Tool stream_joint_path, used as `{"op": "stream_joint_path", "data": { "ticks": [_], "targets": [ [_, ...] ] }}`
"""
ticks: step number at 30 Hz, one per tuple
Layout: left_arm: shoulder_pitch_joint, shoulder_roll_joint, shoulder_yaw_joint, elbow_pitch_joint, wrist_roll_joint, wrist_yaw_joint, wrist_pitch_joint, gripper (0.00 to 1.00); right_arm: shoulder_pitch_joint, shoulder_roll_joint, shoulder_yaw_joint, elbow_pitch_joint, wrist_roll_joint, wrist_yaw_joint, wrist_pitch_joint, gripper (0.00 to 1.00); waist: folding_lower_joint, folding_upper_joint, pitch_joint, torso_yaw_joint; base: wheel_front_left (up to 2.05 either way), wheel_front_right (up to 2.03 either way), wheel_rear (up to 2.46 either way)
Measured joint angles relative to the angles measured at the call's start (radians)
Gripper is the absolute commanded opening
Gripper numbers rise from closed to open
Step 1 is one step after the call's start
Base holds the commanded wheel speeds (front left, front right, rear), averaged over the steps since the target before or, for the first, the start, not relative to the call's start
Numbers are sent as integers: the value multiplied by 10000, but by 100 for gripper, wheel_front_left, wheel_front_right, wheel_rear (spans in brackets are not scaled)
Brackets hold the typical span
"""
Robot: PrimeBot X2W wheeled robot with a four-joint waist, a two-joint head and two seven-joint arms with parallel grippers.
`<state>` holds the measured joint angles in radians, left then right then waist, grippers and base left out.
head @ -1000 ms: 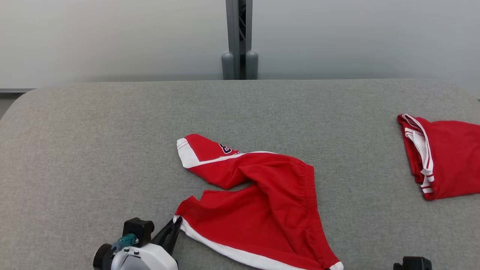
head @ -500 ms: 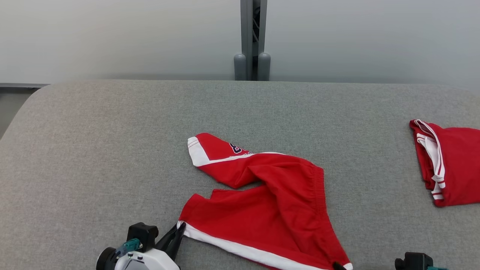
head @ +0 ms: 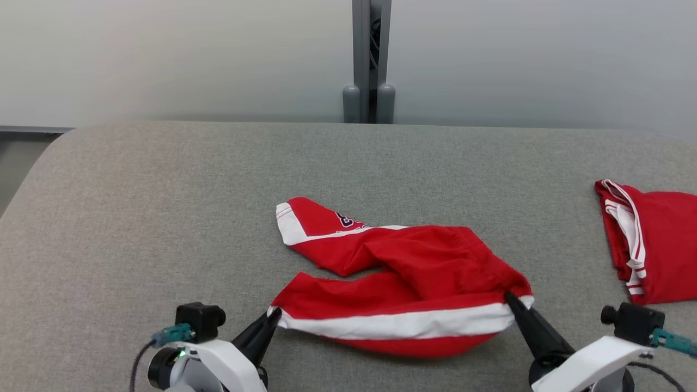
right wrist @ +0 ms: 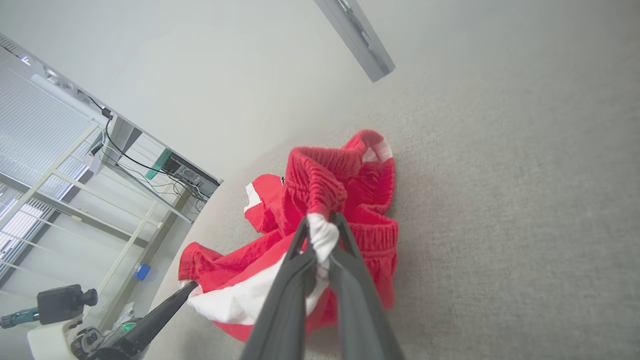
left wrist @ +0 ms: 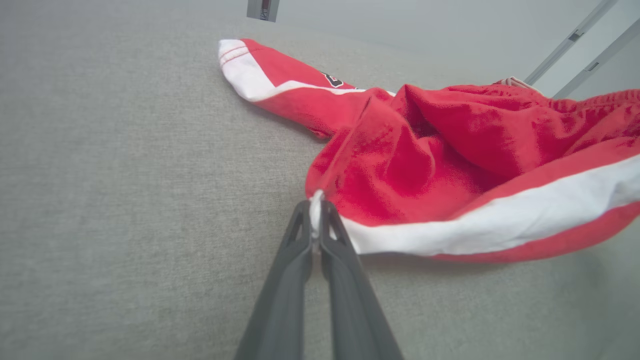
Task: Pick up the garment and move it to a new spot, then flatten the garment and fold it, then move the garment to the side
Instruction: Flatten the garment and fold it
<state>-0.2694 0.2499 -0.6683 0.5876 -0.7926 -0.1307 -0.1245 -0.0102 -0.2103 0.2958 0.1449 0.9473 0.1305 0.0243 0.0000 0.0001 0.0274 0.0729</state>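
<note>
Grips the red garment (head: 414, 261), toward 6 o'clock on the grey table (head: 163, 218), with the left gripper (head: 275, 313) pinched on its 8 o'clock corner and the right gripper (head: 510, 298) clenched on its 4 o'clock corner, likely to tension the white-striped hem (head: 397, 325) between them for lifting.

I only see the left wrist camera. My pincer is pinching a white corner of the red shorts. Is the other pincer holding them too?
Observer: Yes. In the head view, the right pincer is shut on the other end of the white stripe on the shorts.
Operator: Is there other stuff on the table?
Observer: A second red garment lies folded near the right edge of the table, apart from the shorts.
</note>
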Motion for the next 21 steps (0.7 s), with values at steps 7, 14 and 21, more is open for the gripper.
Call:
{"op": "stream_joint_path", "data": {
  "ticks": [7,14,21],
  "targets": [
    [-89,982,-42,-2376,-2452,0,759,0,-1171,-198,-180,205,-318,0,-244,0,0,0,-353,27,0,0,0],
    [-892,1578,337,-3985,-4301,0,1168,0,-3087,-73,-355,779,-721,0,-125,0,0,0,-635,18,0,0,0],
    [-2253,1358,752,-3605,-4063,84,589,0,-5058,780,-1315,2268,-1304,0,75,0,0,0,-940,-95,0,0,0]
  ]
}}
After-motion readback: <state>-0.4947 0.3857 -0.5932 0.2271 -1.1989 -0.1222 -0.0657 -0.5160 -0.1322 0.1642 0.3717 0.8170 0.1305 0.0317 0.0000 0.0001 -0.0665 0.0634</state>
